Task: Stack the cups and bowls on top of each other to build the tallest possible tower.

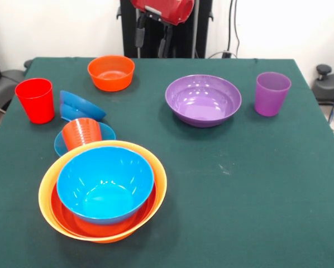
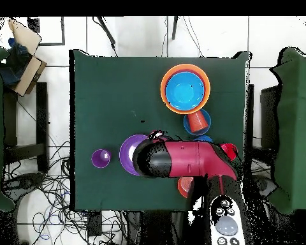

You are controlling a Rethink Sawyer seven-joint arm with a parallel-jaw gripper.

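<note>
Front view, left to right across the green worktop.

Far left: red cup, upright, standing alone. Just right of it, a blue small bowl tipped on its side, near a small blue bowl with an orange-red cup tilted inside it. Touching these on the near side: the tower, so far a yellow-orange bowl outermost, a red-orange bowl in it, a light blue bowl on top.

Toward the far edge: small orange bowl, upright, apart from the rest.

Right of centre: purple bowl, upright, empty. Further right: purple cup, upright.

Arm drawn back at the top; overhead, its body over the purple bowl. Gripper state: open, empty.

Key relation, as a judgement: the purple bowl lies nearest the arm, the tower well across the worktop at the near left, so any carry runs diagonally.

No brands, labels or readable writing.
</note>
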